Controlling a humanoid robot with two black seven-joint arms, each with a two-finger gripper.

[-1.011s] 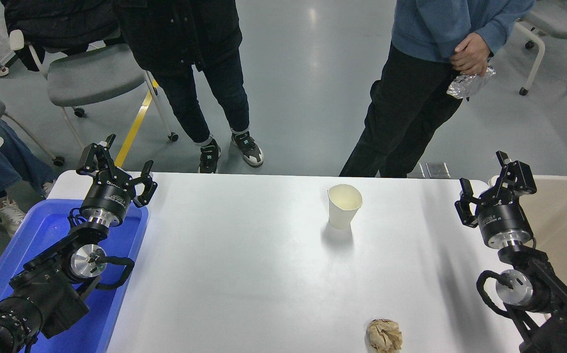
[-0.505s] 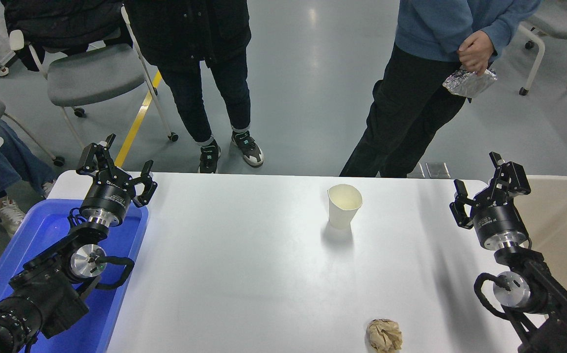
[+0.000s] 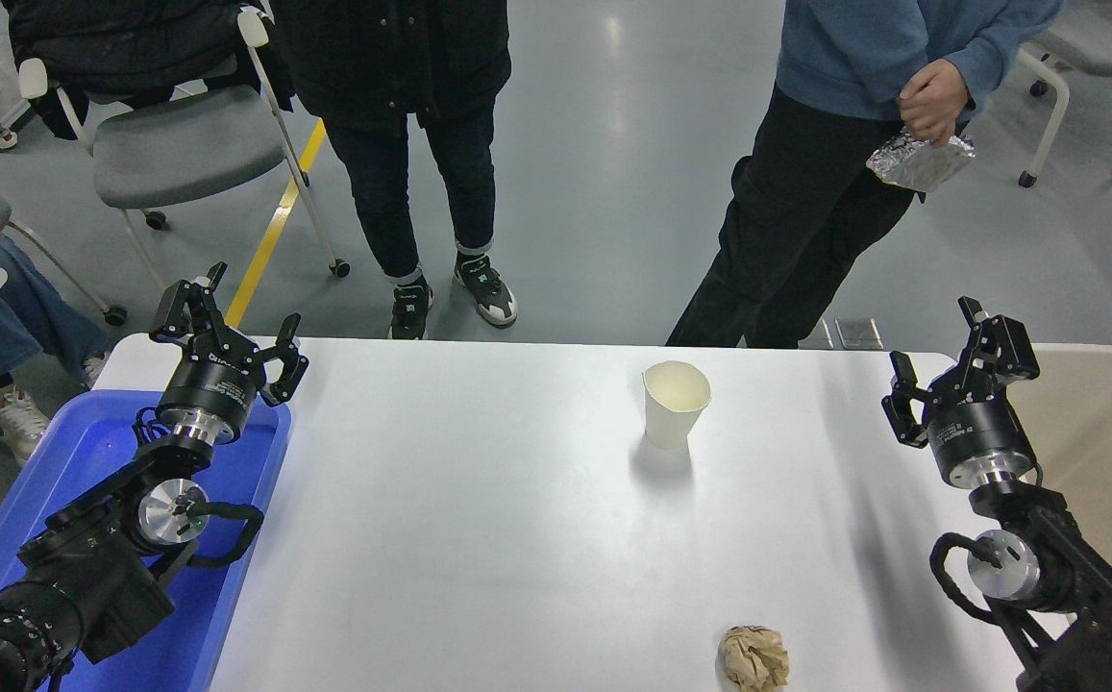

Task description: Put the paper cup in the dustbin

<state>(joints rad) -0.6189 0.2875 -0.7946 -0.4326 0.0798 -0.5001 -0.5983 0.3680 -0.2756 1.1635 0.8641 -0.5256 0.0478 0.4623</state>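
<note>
The paper cup stands upright on the white table, right of centre toward the far edge. It is plain white with a cream inside and a bent rim. The beige dustbin stands at the table's right edge, partly behind my right arm. My right gripper is open and empty, raised at the right, between the cup and the dustbin, well apart from the cup. My left gripper is open and empty, parked at the lower left over the blue tray.
A blue plastic tray lies under the left arm. A crumpled brown paper ball lies near the front edge. Two people stand at the far side; one holds a foil wad. Chairs stand behind.
My right gripper has shifted slightly left, away from the dustbin. The people at the far side have shifted a little. The cup has not moved.
</note>
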